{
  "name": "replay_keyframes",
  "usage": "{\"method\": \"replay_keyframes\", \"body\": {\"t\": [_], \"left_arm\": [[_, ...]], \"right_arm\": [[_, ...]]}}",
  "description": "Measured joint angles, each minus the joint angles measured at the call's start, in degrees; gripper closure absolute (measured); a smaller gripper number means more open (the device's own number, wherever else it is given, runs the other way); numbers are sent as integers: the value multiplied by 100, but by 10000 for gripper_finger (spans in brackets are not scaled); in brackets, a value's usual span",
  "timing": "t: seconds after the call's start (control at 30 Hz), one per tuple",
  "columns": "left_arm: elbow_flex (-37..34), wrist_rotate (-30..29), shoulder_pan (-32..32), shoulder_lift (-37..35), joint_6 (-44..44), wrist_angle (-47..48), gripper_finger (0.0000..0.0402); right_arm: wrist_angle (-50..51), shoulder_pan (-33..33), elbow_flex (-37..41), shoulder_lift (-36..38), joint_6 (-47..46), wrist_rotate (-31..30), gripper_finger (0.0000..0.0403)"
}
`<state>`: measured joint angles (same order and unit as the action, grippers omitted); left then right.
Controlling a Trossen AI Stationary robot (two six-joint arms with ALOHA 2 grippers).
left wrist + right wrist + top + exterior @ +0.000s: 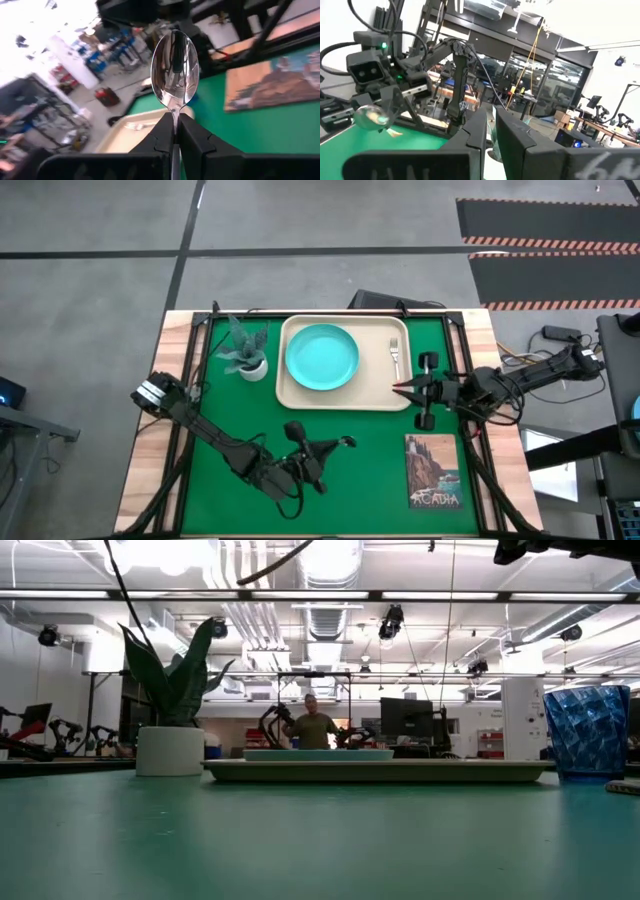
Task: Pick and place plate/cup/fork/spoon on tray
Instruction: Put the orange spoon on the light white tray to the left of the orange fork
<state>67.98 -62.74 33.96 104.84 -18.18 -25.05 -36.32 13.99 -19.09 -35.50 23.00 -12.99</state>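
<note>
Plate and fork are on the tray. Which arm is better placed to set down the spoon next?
Left. The left gripper is already shut on the spoon, held above the mat short of the tray. The right gripper hangs at the tray's right edge near the fork, holding nothing visible.

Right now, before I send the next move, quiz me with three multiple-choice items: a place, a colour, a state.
1. Where does the fork lie?
A on the tray, beside the plate
B on the picture book
C by the plant

2. What colour is the plate?
A white
B turquoise
C orange

3. What is the left gripper doing?
A open, empty
B shut on the fork
C shut on the spoon

Answers:
1. A, the high view shows it there.
2. B, plainly turquoise from above.
3. C, the left wrist view shows the spoon clamped.
</note>
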Motion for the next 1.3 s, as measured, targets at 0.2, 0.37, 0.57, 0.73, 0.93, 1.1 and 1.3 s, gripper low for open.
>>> {"method": "replay_keyframes", "body": {"t": [0.2, 0.37, 0.57, 0.73, 0.93, 1.1, 1.3], "left_arm": [[9, -1292, -130, 0, -362, -54, 400], [2, -1885, -272, 0, -339, -51, 400], [14, -1884, -356, 0, -332, -61, 400], [25, -2042, -496, 0, -329, -142, 400], [31, -2307, -786, 0, -305, -153, 400], [-8, -2280, -809, 0, -24, -146, 400], [-12, -2280, -770, 0, 215, -146, 400]], "right_arm": [[-789, -1, 0, -567, 65, 11, 369], [-1488, -1, 0, -1077, 97, -2, 369], [-2064, -1, -3, -1559, 19, -10, 369], [-2102, -1, -200, -1747, -231, -102, 369], [-1952, -1, -482, -2086, -385, -284, 344], [-1874, -3, -552, -2179, -351, -1042, 313], [-1395, -3, -551, -1949, -295, -1167, 292]]}}
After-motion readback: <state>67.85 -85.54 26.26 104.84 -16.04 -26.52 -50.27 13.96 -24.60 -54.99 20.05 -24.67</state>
